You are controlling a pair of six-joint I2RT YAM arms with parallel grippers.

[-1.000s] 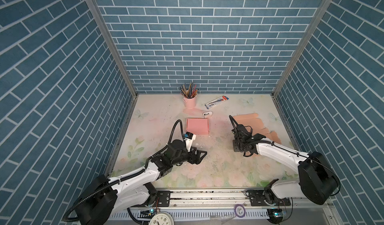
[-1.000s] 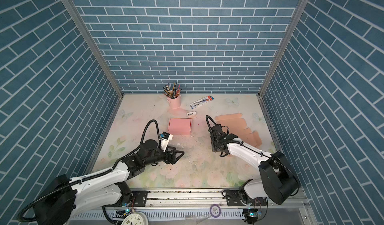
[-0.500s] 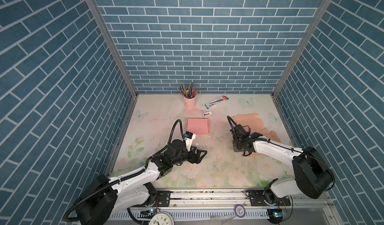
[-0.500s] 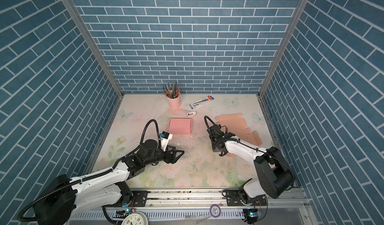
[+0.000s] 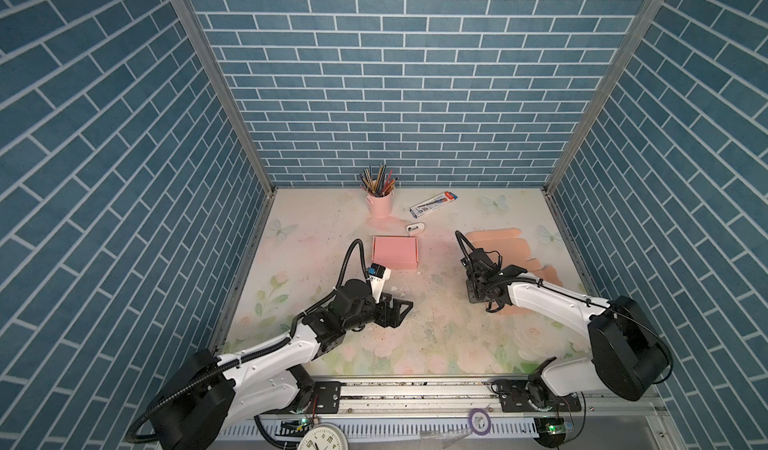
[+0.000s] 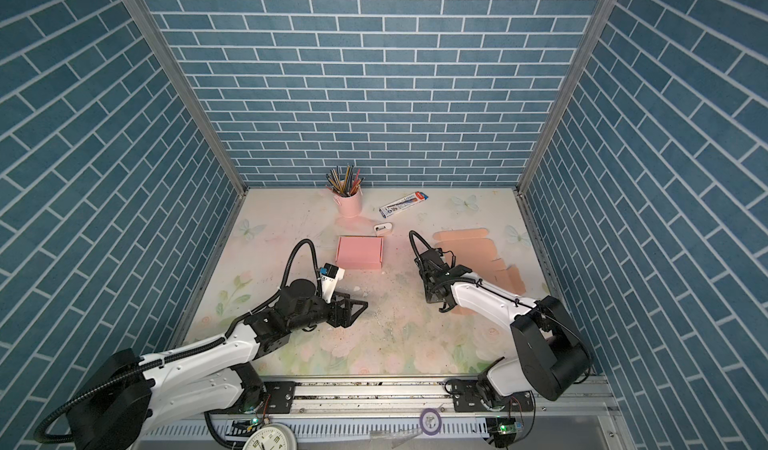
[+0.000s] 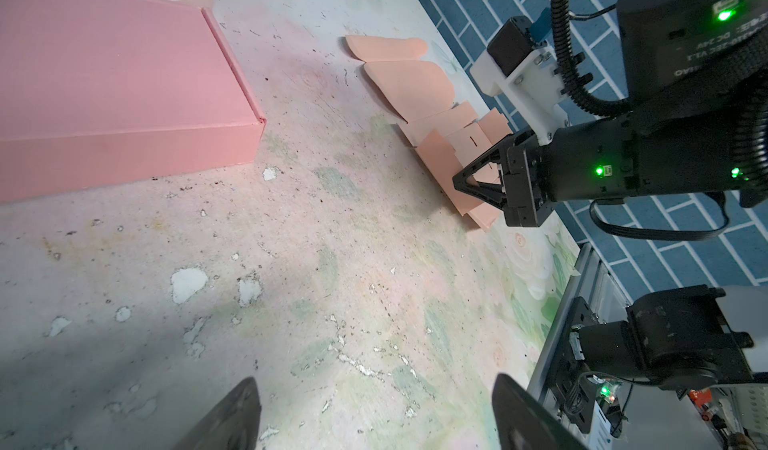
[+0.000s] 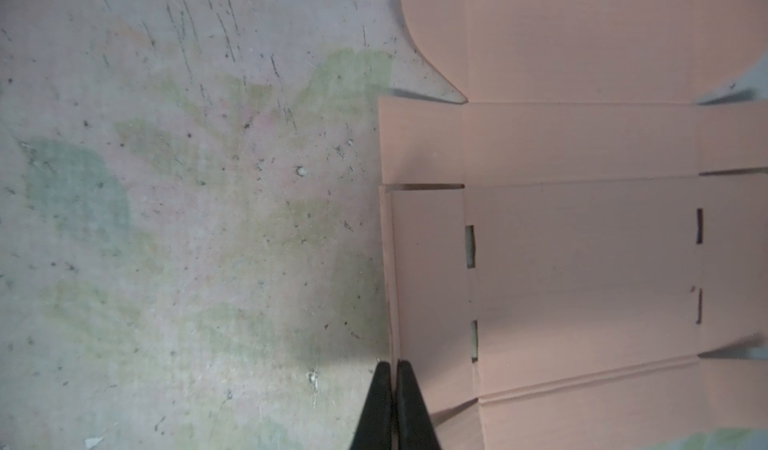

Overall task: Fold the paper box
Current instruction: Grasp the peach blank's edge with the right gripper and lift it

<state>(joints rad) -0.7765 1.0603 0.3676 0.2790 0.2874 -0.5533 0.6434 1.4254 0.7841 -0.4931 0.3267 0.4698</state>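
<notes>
Overhead, in both top views: paper box (image 5: 505, 247) lying flat, right of centre; left gripper (image 5: 400, 310) wide open, well apart. Left wrist view: right gripper (image 7: 457, 177) down at a side flap (image 7: 436, 156). Right wrist view: fingers (image 8: 380, 406) pinched shut on that flap's edge. Step, probably: raising first flap; next needs lifting about the crease.

A table (image 5: 415, 344) printed with pale flowers is seen in both top views, its surface scuffed and chipped in places. At the back a cup (image 5: 380, 205) of pencils is stood upright, with a pencil pack (image 5: 433, 203) laid near it and a small white item (image 5: 415, 229) between pack and box. A closed pink box (image 5: 395, 252) is set near the middle. A flat blank (image 5: 505, 246) of peach card is spread at the right, apart from the box.
</notes>
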